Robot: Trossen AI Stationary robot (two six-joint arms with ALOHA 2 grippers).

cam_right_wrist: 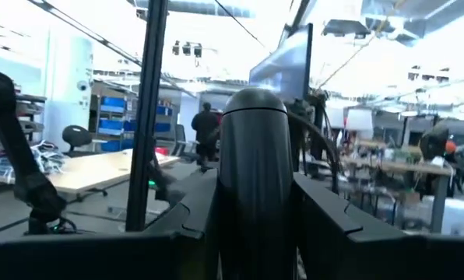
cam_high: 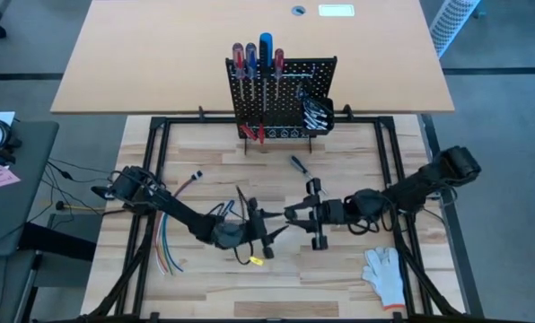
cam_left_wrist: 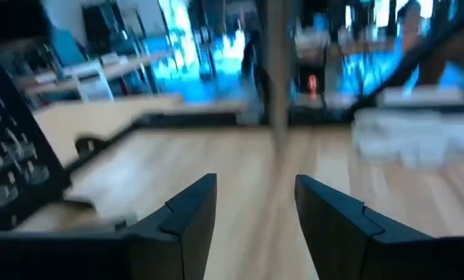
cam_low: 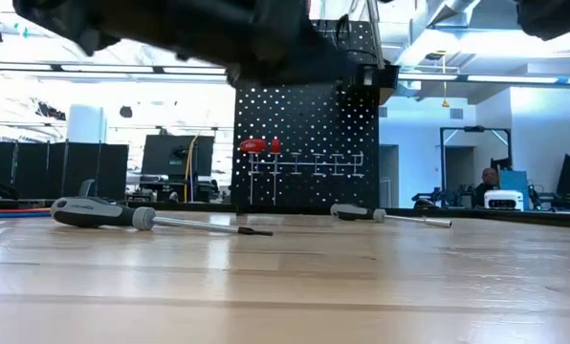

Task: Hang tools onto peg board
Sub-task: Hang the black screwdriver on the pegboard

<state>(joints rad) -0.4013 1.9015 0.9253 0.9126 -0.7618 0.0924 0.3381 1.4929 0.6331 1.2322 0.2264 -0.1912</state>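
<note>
Grip is on the right side: the right gripper [cam_high: 314, 215], near the middle of the pale wooden slatted table [cam_high: 339, 287], is clenched around a black round-ended cylindrical tool handle [cam_right_wrist: 254, 132], which fills the gap between its fingers in the right wrist view. From above, this tool's long axis seems to stand roughly upright, across the gripper. Its working end is hidden, so I cannot tell which way the tip points.

The handle looks stiff, smooth and fairly light. It would likely turn in the pads if held loosely, so a hold around its thick middle, as now, seems sound. The slim shaft would be the slippery part to take.

The left gripper [cam_high: 269, 231] sits just beside the right one, at its 8 o'clock. Its jaws are released with nothing between them.

The upright black perforated metal peg board [cam_high: 290, 108] stands at the table's 12 o'clock edge and already carries red- and blue-handled screwdrivers. A small blue-handled screwdriver [cam_high: 299, 166] lies loose between the board and the grippers, its axis slanting from 11 to 5 o'clock
</note>
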